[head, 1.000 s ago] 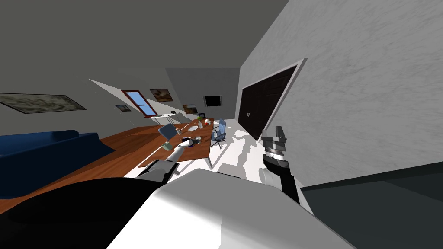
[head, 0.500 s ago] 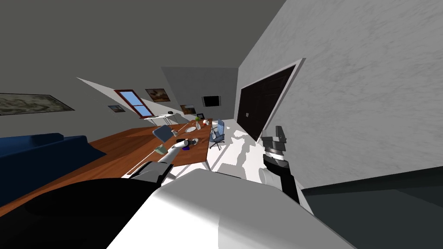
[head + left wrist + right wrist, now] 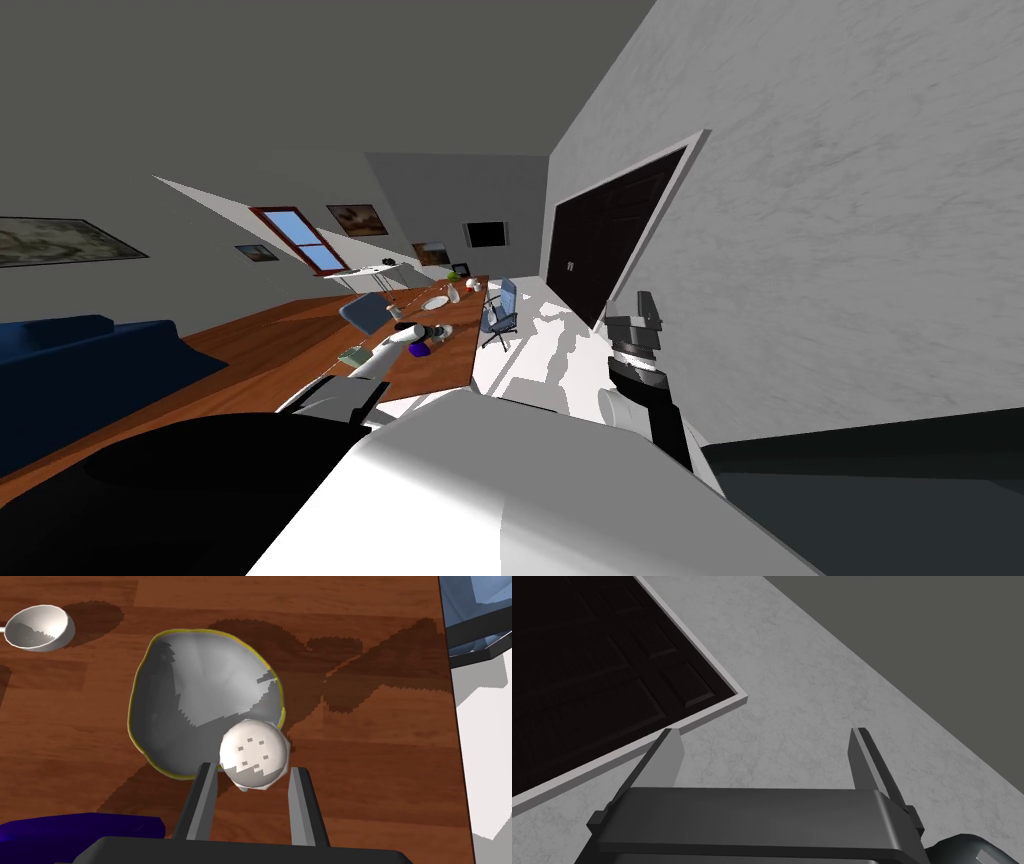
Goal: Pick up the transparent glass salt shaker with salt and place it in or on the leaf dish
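The salt shaker with a domed white top dotted with small holes (image 3: 254, 748) sits gripped between the two fingers of the left gripper (image 3: 252, 773), which press its sides, and it hangs over the near edge of the grey, leaf-shaped dish with a thin yellow rim (image 3: 190, 701) that lies just beyond the fingertips on the brown wooden surface (image 3: 375, 766). Farther out past the dish stands a small white bowl (image 3: 37, 628), and a deep blue object (image 3: 80, 826) lies close beside the gripper's dark body. The right gripper (image 3: 767, 741) is raised near the grey wall, its fingers spread wide and holding nothing.
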Controlling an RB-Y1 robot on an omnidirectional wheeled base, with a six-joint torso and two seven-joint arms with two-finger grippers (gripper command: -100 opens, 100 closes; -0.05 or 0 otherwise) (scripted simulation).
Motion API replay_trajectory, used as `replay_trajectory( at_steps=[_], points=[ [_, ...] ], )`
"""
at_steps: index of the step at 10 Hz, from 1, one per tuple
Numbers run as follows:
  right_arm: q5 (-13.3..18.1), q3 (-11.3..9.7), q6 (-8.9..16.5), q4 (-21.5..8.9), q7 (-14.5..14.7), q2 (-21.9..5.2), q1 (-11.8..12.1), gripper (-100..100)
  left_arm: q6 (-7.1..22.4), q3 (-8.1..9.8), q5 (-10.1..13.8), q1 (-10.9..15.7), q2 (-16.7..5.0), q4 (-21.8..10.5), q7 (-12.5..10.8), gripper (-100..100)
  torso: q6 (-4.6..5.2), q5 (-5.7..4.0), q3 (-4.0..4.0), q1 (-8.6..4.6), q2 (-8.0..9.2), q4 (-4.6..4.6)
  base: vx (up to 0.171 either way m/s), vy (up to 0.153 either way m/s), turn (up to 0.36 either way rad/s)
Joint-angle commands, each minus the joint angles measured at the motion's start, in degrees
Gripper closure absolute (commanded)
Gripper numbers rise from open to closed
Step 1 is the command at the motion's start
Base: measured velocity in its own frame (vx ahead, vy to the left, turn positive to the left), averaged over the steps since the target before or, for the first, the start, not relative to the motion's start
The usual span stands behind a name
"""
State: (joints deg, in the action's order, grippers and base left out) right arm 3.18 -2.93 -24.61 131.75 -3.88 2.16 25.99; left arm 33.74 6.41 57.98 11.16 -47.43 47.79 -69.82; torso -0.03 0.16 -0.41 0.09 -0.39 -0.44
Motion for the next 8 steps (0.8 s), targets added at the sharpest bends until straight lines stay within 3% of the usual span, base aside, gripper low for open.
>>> replay_trajectory(
  at_steps=[1, 6, 7, 8],
  points=[
    [0.00, 0.00, 0.00, 0.00, 0.00, 0.00, 0.00, 0, 0.40, 0.06, 1.61, -0.24, -1.11, -1.27, 1.22, 100, 0.00, 0.00, 0.00, 0.00, 0.00, 0.00, 0.046, 0.007, -0.033],
    [0.00, 0.00, 0.00, 0.00, 0.00, 0.00, 0.01, 0, 3.45, 0.01, 7.75, -2.73, -6.61, -4.07, 3.26, 100, 0.01, -0.02, -0.18, 0.06, -0.34, -0.04, 0.132, 0.019, -0.032],
    [0.00, 0.01, 0.00, 0.00, 0.00, -0.01, 0.01, 0, 3.90, -0.10, 8.61, -3.03, -7.32, -4.47, 3.52, 100, 0.00, 0.00, -0.15, 0.14, -0.29, -0.04, 0.132, 0.045, -0.020],
    [0.00, 0.01, 0.00, 0.00, 0.00, -0.01, 0.01, 0, 3.21, -0.10, 8.27, -2.23, -6.52, -5.25, 4.04, 100, 0.00, 0.00, -0.14, 0.17, -0.28, -0.03, 0.060, 0.023, 0.002]
  ],
)
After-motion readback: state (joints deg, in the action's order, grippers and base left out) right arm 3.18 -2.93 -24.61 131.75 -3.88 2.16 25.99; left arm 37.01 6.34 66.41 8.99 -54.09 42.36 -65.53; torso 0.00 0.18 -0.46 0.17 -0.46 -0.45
